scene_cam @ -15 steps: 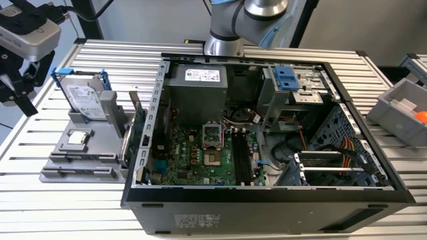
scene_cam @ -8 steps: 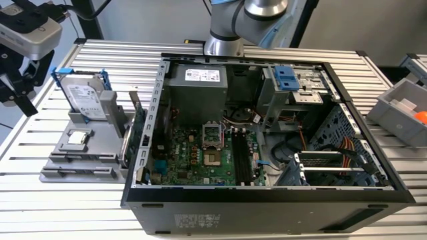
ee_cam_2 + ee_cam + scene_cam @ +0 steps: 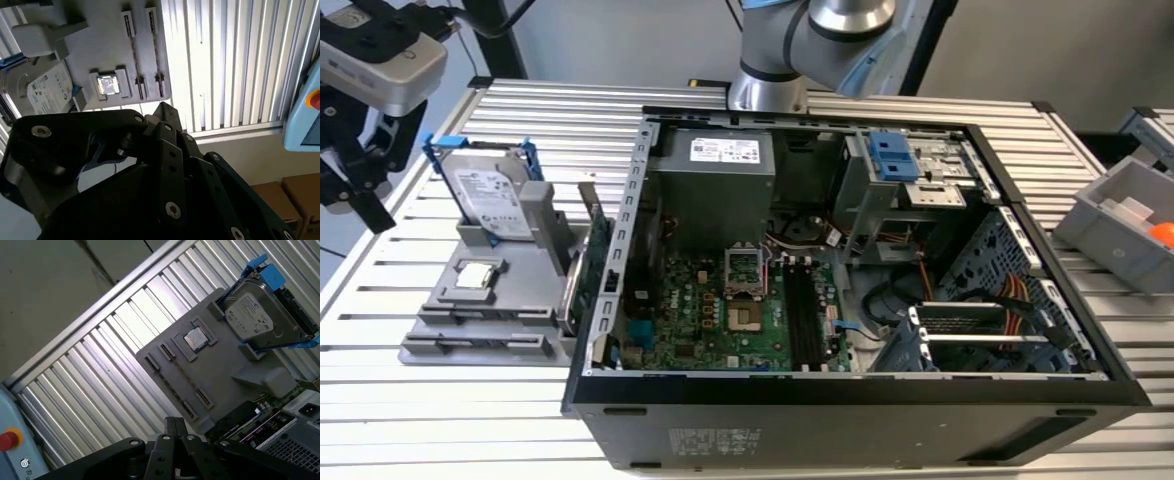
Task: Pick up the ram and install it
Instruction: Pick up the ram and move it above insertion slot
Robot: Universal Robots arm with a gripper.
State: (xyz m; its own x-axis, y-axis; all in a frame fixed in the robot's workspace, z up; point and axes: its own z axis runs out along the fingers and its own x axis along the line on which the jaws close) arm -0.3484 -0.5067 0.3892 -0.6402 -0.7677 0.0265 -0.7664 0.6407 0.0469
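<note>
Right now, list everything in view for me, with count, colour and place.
table: one, silvery slats, under everything.
case: one, black, open, mid-table.
fixture: one, gray, on the table, exterior view's left of the case.
expansion card: one, bluish-green, on edge between fixture and case.
hard drive: one, silver, blue-framed, upright on the fixture.
processor chip: one, silver, flat on the fixture.
bin: one, gray, exterior view's right edge.
arm: one, silver-gray, behind the case.
gripper: one, black, above the table near the fixture.

expansion card | thin greenish board | apparently standing on edge | beside case
</note>
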